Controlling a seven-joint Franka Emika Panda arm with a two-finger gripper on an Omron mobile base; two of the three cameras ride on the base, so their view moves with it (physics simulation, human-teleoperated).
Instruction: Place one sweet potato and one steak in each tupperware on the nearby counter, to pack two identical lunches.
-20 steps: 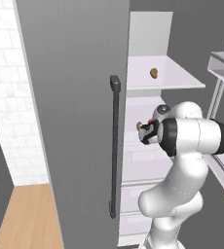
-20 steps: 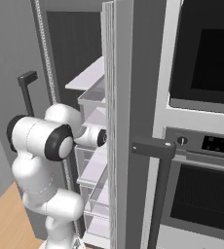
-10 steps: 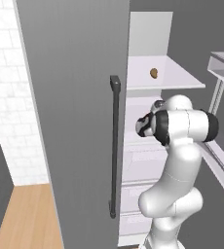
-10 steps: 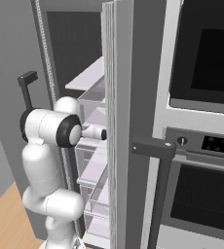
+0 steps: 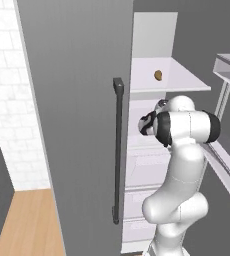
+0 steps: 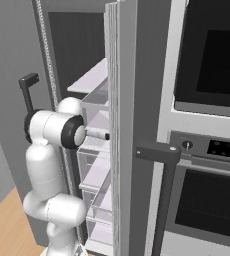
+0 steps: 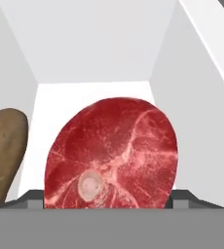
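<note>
A round red marbled steak [image 7: 111, 151] lies on a white fridge shelf, right in front of my gripper [image 7: 106, 197]. The two fingertips [image 7: 33, 197] press against its left and right edges. A brown sweet potato [image 7: 4, 155] lies just left of the steak on the same shelf. From the left base view, my dark hand [image 5: 146, 123] reaches into the fridge at mid height, and another sweet potato [image 5: 158, 75] sits on the shelf above. The tupperware and the counter are out of view.
The grey fridge door [image 5: 77, 125] with its long dark handle [image 5: 118, 150] stands open on my left. The other door's edge [image 6: 118, 125] and its bins [image 6: 94, 175] are on my right. Wall ovens [image 6: 207, 150] stand beyond it.
My arm has pushed deeper into the fridge and risen a little. The jaws have narrowed onto the steak's sides.
</note>
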